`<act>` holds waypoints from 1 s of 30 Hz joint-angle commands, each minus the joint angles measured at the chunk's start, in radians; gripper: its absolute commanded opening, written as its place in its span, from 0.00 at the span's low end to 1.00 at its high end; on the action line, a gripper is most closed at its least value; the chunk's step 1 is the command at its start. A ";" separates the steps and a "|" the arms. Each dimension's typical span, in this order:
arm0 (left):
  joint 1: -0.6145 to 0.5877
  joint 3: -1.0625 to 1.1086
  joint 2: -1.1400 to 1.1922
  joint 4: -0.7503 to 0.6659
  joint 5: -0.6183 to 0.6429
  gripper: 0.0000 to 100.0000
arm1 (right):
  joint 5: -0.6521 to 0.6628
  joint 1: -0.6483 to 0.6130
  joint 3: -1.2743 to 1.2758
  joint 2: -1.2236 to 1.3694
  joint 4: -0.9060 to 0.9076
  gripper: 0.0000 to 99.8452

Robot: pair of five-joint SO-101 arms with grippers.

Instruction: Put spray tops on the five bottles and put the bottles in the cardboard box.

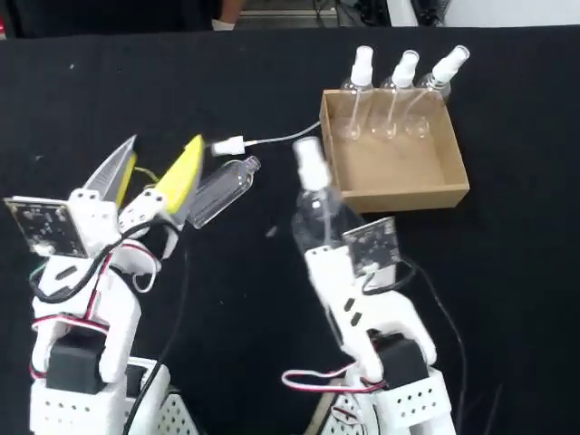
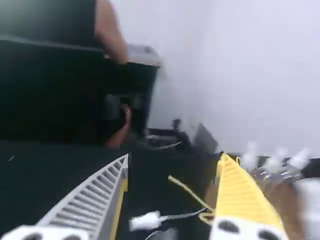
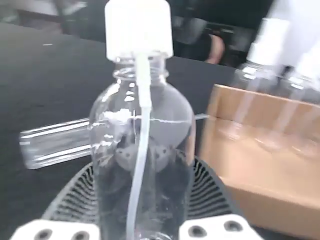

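Cardboard box (image 1: 391, 170) sits on the far right of the black table (image 1: 91, 91) and holds three capped bottles (image 1: 396, 91) upright in a row along its far wall, each with a white spray top fitted. So three of five look done. Fourth bottle (image 3: 142, 135) is upright in the right gripper (image 3: 142, 200), whose dark fingers are clamped round its lower body; it is just beside the box's near-left corner, not yet over it. Its spray top (image 3: 138, 27) sits on the neck with the dip tube running down inside; whether it is seated fully, I cannot tell. Fifth bottle (image 1: 222, 188) lies on its side on the table, open neck bare, between the two arms. Loose spray top (image 1: 229, 145) with its trailing tube lies just beyond that bottle's neck. Left gripper (image 1: 163, 149) is spread wide, one yellow finger and one grey, empty, the yellow finger close to the lying bottle's base. Left to do, as I judge it: box the fourth, cap the fifth, box it. Count: five bottles, five spray tops (four on necks, one loose), one box, two arms.
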 commanded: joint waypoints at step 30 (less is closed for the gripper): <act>-0.182 0.661 -0.212 -0.041 0.114 0.27 | 0.206 1.057 -0.292 0.969 -0.980 0.01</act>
